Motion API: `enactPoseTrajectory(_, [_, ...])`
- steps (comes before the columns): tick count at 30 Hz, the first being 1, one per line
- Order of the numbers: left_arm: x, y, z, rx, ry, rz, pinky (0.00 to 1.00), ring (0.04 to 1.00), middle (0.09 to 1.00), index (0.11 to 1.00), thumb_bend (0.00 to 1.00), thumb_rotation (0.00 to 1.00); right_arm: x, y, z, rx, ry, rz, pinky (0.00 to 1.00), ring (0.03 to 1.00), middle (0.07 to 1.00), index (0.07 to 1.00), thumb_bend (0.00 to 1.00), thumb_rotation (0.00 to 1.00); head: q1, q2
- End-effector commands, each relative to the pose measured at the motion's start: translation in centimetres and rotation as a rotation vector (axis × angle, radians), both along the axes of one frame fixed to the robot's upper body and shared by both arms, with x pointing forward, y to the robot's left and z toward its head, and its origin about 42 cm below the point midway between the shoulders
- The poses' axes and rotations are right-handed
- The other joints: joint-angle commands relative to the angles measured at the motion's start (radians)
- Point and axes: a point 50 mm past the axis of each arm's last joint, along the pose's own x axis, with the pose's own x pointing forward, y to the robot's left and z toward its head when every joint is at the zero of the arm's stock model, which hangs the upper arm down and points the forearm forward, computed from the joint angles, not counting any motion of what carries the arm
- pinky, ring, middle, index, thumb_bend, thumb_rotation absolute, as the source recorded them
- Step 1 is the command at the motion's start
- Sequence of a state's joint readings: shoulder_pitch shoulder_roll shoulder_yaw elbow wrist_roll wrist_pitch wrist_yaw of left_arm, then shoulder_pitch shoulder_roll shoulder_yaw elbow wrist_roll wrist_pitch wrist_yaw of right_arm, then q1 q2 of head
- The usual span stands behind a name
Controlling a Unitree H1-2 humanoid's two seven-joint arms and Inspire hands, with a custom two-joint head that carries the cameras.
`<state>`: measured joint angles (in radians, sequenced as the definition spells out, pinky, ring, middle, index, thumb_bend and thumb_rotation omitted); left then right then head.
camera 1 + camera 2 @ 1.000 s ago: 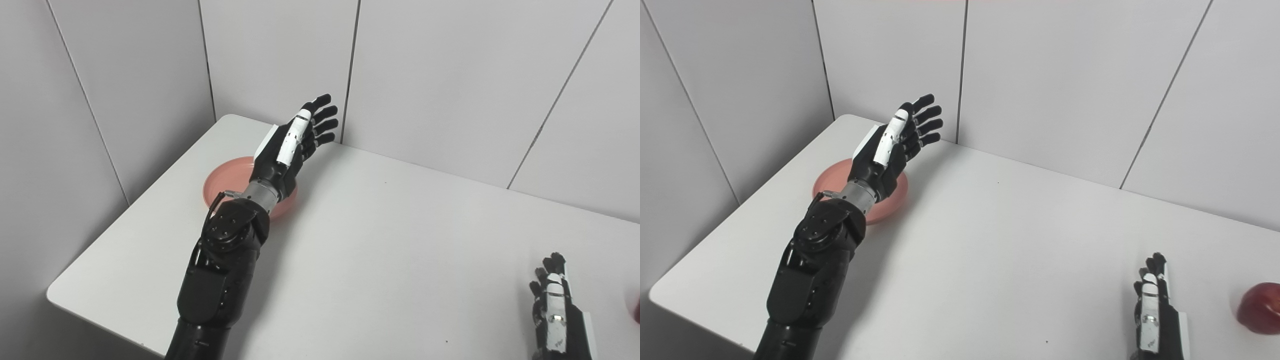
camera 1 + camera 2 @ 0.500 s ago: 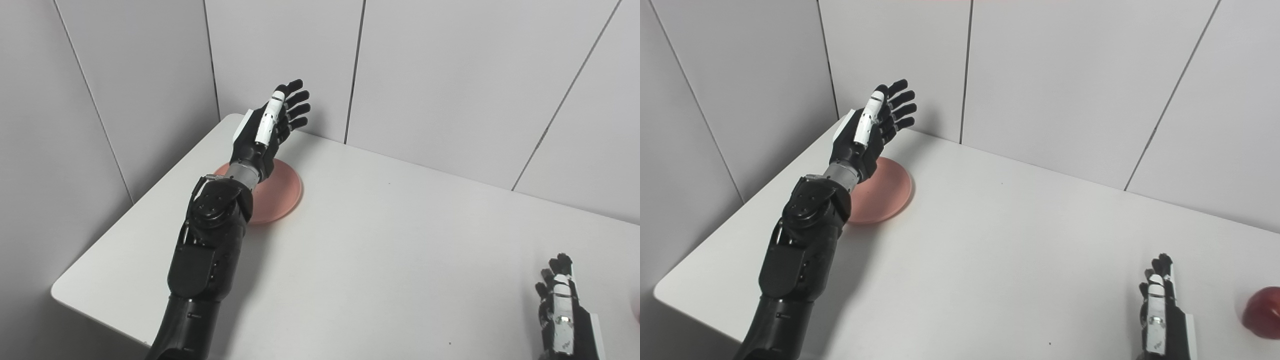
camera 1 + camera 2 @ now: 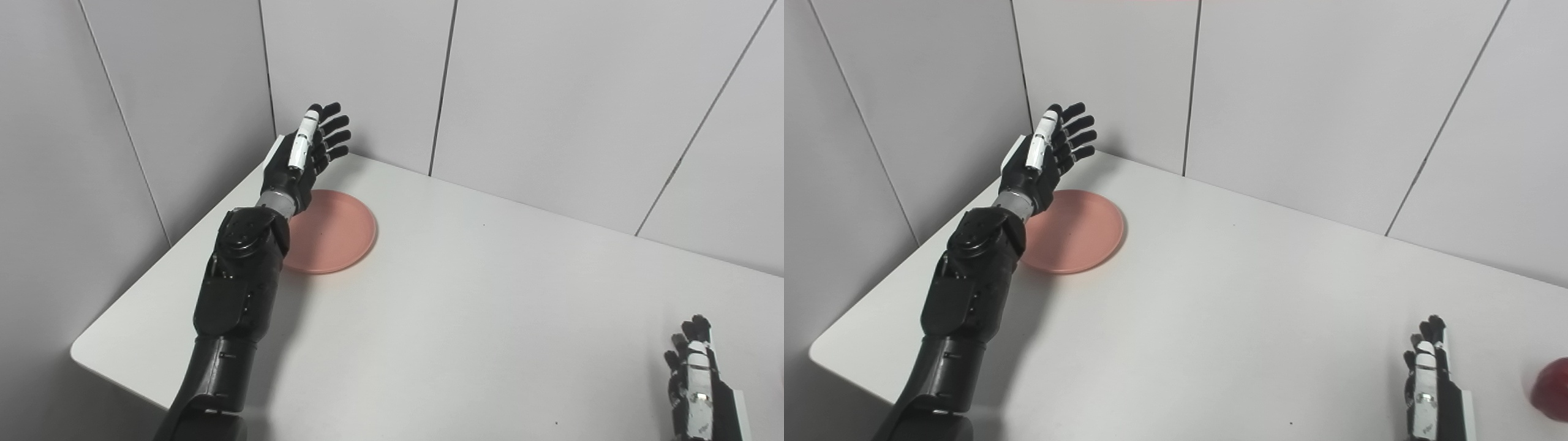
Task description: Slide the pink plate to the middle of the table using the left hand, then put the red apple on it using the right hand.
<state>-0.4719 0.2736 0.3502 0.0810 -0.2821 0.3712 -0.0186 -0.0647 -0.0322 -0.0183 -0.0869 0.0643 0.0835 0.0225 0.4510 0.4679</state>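
The pink plate (image 3: 331,231) lies flat on the white table (image 3: 465,318), near the table's far left corner, where two grey wall panels (image 3: 520,92) meet. It is well away from the table's middle.

The left hand (image 3: 300,160) is raised above the table on the far left side of the plate, toward that corner. Its fingers (image 3: 334,131) are spread apart and stretched out, pointing away from the robot toward the wall, and they hold nothing. The fingertips are past the plate's far rim and above it, not touching it. The heel of the hand and the wrist overlap the plate's left edge in both views; whether they touch the rim cannot be told. The black forearm (image 3: 236,288) runs from the near left edge of the table up to the plate's left side and hides a small part of the rim there.

The right hand (image 3: 1430,386) sits low at the near right of the table, well apart from the plate. Its fingers point away from the robot and lie close together with nothing between them; how far they are curled cannot be told from this angle.

The red apple (image 3: 1551,389) rests on the table just to the right of the right hand, cut off by the edge of the right eye view, and far from the plate.
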Motion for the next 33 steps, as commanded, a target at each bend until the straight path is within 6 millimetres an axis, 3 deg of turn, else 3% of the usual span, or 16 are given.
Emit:
enactPoseTrajectory(1, [1.0, 1.0, 3.5, 0.035, -0.118, 0.014, 0.84, 0.849, 0.857, 0.838, 0.37, 1.0, 0.6, 0.2, 1.6, 0.007, -0.05, 0.007, 1.0, 1.0, 1.0, 1.0, 0.02, 1.0, -0.001, 0.0])
enactPoseTrajectory(33, [1.4, 8.3, 2.0, 0.027, -0.028, 0.147, 0.82, 0.842, 0.845, 0.823, 0.3, 1.0, 0.5, 0.0, 2.1, 0.004, -0.047, 0.005, 1.0, 1.0, 1.0, 1.0, 0.0, 1.0, 0.028, -0.004])
